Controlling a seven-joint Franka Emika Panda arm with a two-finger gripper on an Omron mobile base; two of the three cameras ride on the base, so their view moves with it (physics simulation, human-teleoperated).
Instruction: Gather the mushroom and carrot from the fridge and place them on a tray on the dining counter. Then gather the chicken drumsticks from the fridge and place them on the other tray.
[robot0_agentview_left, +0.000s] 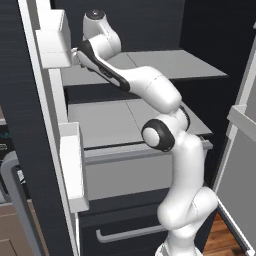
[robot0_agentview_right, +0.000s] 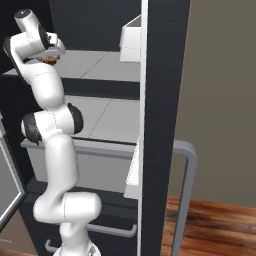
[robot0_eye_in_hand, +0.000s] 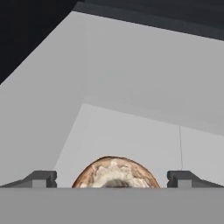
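The fridge (robot0_agentview_left: 150, 65) stands open, and my arm reaches onto its upper grey shelf (robot0_agentview_right: 100, 65). The mushroom (robot0_eye_in_hand: 114, 173), a brown rounded cap with a pale mottled middle, lies on that shelf. In the right base view the mushroom (robot0_agentview_right: 49, 60) is a small brown spot under the hand. My gripper (robot0_eye_in_hand: 113, 179) is open, one fingertip (robot0_eye_in_hand: 41, 178) on each side of the mushroom and apart from it. The carrot, chicken drumsticks, trays and dining counter are out of view.
White door bins (robot0_agentview_left: 55, 40) (robot0_agentview_left: 72, 165) hang on the left door close to the hand. The right door (robot0_agentview_right: 165, 100) stands open edge-on. Below the shelves are a grey crisper drawer (robot0_agentview_left: 125, 170) and a black drawer with a bar handle (robot0_agentview_left: 125, 234).
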